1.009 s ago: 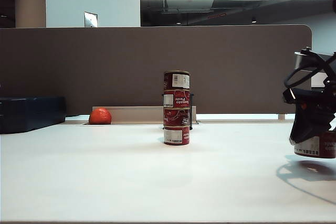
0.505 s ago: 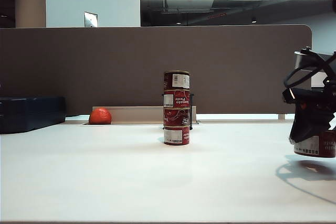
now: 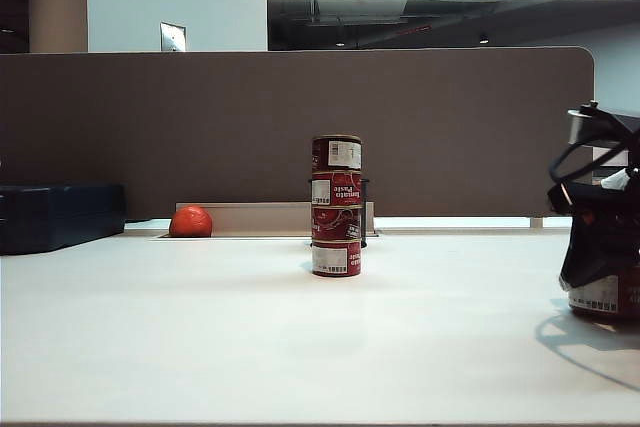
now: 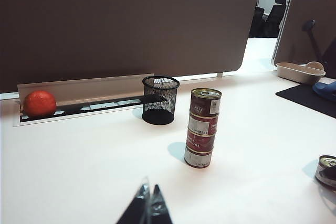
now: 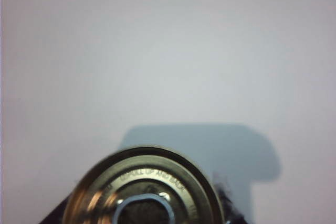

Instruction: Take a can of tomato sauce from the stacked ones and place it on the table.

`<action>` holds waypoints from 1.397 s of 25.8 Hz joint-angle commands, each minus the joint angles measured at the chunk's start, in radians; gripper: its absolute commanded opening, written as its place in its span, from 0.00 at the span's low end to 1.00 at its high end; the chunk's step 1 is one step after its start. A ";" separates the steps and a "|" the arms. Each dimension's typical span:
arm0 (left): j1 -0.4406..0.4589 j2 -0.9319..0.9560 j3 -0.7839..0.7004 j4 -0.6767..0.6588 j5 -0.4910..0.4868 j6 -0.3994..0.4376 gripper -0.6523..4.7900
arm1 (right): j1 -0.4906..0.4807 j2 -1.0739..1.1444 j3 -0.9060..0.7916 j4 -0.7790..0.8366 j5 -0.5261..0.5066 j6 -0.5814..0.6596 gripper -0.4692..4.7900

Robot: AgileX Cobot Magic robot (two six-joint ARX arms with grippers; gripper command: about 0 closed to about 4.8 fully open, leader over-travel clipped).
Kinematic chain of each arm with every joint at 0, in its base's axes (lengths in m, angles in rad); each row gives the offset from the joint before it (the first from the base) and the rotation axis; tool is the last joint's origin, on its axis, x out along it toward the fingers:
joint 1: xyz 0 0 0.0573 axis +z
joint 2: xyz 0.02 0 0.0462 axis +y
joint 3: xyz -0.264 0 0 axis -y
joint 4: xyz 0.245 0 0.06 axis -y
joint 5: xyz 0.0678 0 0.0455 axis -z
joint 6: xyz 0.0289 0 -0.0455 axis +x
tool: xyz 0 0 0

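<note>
In the exterior view, the stacked ones (image 3: 336, 205) stand as a straight column of four tins near the middle of the white surface (image 3: 200, 337), in front of the brown partition panel (image 3: 200, 127). A red-orange ball (image 3: 190, 221) lies well to the left of the stack, in the slot at the foot of the panel, and a dark blue case (image 3: 55, 215) sits at the far left edge. At the far right, the right pincer (image 3: 603, 282) points down over the can of tomato sauce (image 3: 605, 299), pinching it; the can's base sits at or just above the surface, directly over its own shadow.

In the left wrist view, the left pincer (image 4: 147, 208) hovers over bare surface with its tips pressed together. Ahead of it stands the stack, with a black mesh cup (image 4: 159, 107) beyond it and the ball farther off. The single can shows at the edge of the picture, well apart from the stack.

In the right wrist view, the can's silver top rim fills the lower part of the picture, with white surface and a shadow beyond.
</note>
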 commanded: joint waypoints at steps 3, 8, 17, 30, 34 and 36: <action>0.001 0.001 0.003 0.006 0.004 0.003 0.11 | 0.000 -0.002 -0.030 -0.002 -0.001 0.006 0.53; 0.001 0.001 0.004 0.006 0.004 0.003 0.11 | 0.001 -0.002 -0.030 0.027 -0.002 0.013 0.84; 0.001 0.001 0.004 0.006 0.004 0.003 0.11 | 0.000 -0.071 -0.016 0.053 0.000 0.010 0.99; 0.001 0.001 0.003 0.006 0.003 0.003 0.11 | -0.001 -0.427 0.001 -0.090 0.132 -0.154 0.38; 0.001 0.001 0.003 0.006 0.003 0.003 0.11 | -0.002 -0.546 0.001 -0.206 0.155 -0.168 0.08; 0.001 0.001 0.003 0.006 0.003 0.003 0.11 | -0.002 -0.602 0.001 -0.248 0.156 -0.192 0.08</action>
